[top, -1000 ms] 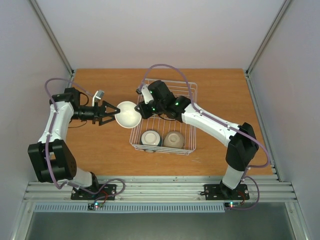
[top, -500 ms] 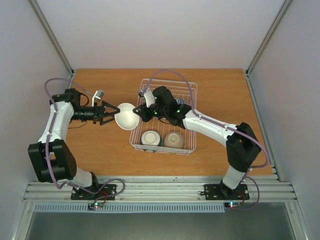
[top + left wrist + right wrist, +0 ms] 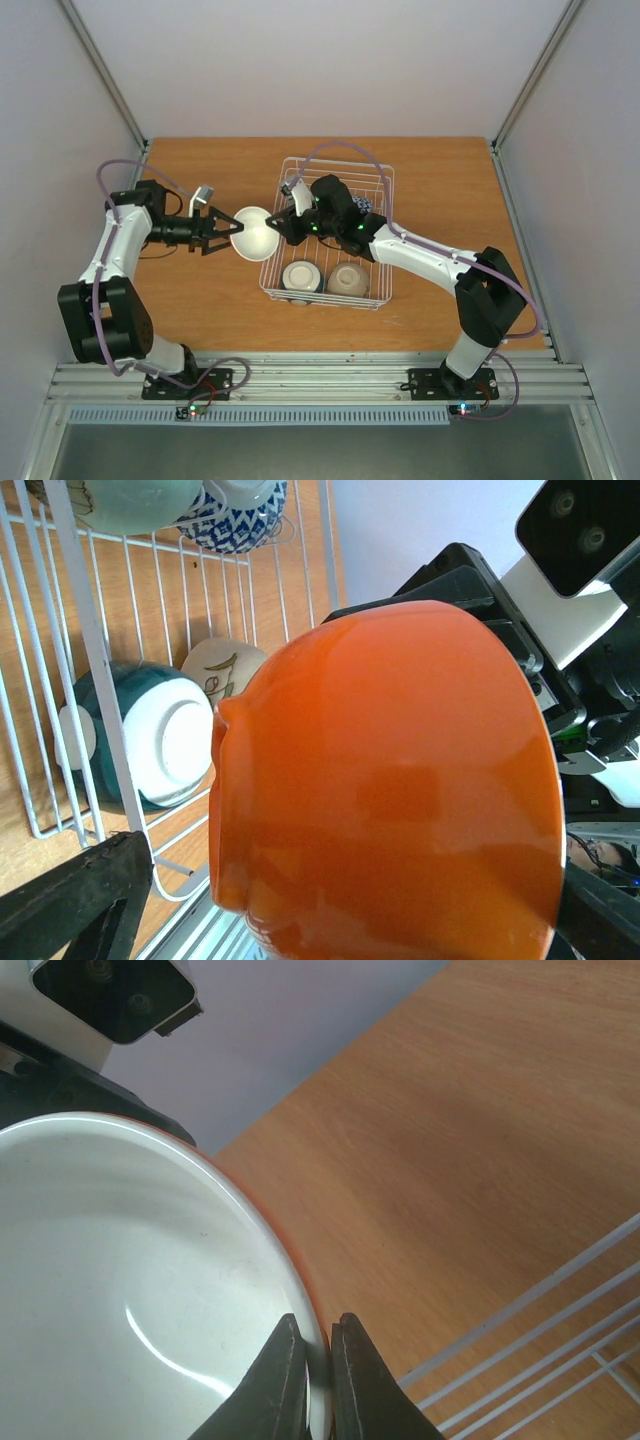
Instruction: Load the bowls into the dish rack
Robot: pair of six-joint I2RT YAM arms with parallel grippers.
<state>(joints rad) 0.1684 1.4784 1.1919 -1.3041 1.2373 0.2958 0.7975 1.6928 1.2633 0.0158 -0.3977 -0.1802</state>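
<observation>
An orange bowl with a white inside (image 3: pixel 255 232) hangs tilted in the air just left of the white wire dish rack (image 3: pixel 381 180). My right gripper (image 3: pixel 274 226) is shut on its rim; in the right wrist view the fingertips (image 3: pixel 290 1360) pinch the white rim (image 3: pixel 318 1330) of the bowl (image 3: pixel 120 1290). My left gripper (image 3: pixel 222 232) is open on the bowl's other side. In the left wrist view its two fingers sit far apart at the bottom corners, with the bowl's orange outside (image 3: pixel 390 780) filling the space between them.
In the rack lie a teal bowl with a white foot (image 3: pixel 301 277), a beige bowl (image 3: pixel 347 279) and a blue patterned bowl (image 3: pixel 362 205). The left wrist view shows these through the rack wires (image 3: pixel 90 630). Bare wooden table (image 3: pixel 200 290) lies left of the rack.
My right gripper has stayed shut on the bowl's rim and only turned a little. My left arm has shifted only slightly.
</observation>
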